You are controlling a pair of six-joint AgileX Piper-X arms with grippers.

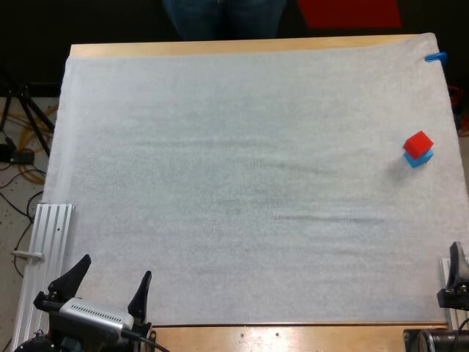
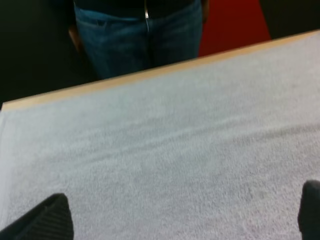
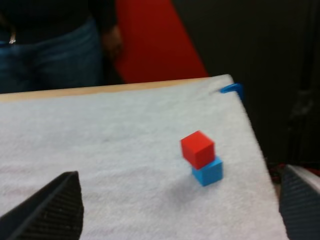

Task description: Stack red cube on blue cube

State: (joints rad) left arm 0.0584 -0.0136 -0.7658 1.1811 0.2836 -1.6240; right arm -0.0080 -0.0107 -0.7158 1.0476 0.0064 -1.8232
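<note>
The wooden table (image 1: 220, 48) carries a white mat (image 1: 234, 191) with a soft, nappy, towel-like surface that lies flat with faint ripples. A person's legs (image 1: 223, 16) in denim stand beyond the far edge at the top centre of the high view. The left gripper (image 1: 116, 267) sits at the lower left, its black wedge-shaped fingers spread wide over bare mat with nothing between them. In its own wrist view the left gripper (image 2: 180, 212) faces open mat and the table's far edge. The right gripper (image 3: 177, 200), at the right edge of the high view, likewise has its ribbed fingers far apart and clear of anything. It looks toward the cubes, which lie well ahead of it. The red cube (image 1: 418, 143) rests on the blue cube (image 1: 420, 158) at the middle right of the high view, near the mat's edge. Both are small, smooth, sharp-edged blocks. From the right wrist the red cube (image 3: 198, 148) is turned a little and overhangs one side of the blue cube (image 3: 208, 171). The stack looks made, so the task seems done. Given that skewed seat, the remaining care is to keep both arms away, since a nudge could tip it.
</note>
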